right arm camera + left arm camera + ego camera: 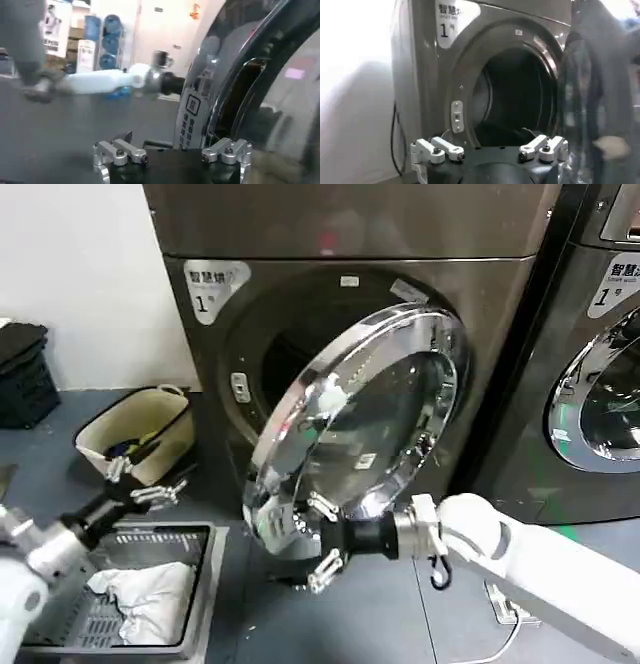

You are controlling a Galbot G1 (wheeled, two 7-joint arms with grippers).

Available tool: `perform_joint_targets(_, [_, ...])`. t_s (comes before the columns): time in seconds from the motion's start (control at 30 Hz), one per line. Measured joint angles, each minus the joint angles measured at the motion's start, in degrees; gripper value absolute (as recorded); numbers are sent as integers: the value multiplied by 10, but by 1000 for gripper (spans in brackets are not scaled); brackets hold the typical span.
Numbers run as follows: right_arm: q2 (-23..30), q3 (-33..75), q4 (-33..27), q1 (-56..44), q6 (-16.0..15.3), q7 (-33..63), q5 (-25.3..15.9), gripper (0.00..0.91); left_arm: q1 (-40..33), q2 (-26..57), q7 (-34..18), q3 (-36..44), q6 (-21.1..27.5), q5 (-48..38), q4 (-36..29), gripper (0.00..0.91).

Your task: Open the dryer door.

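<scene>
Right gripper [320, 539], nearest the head cam on its white arm, sits at the lower edge of the dryer door [385, 399], fingers spread open w/ one above and one below, touching or just beside the chrome rim; can't tell if they bear on it. Door is approx half open, swung out from the machine front, hinge side to the robot's right, glass facing outward. Drum opening [515, 95] is exposed behind it.

Left gripper [135, 484] hangs low near the floor, over the grey tray [195, 584] w/ white cloth, just by the beige basket [135, 429]; fingers open, holding nothing, idle.

Step in hand, judged: push the door wider. To do it well, keep contact on the rim's free edge, far from the hinge, and follow the door's arc instead of pushing straight, so the fingers don't slide off the shiny chrome. Move slow near full swing; second machine [600, 384] stands close on that side.
</scene>
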Motion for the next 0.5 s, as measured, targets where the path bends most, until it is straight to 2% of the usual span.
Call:
perform_joint_targets(0.23, [-28, 63, 15, -52, 6, -6, 2, 907, -83, 41, 31, 78, -2, 1, 52, 907])
perform_joint_targets(0.5, [-71, 214, 41, -197, 18, -14, 3, 907, -200, 57, 78, 212, -22, 24, 98, 907])
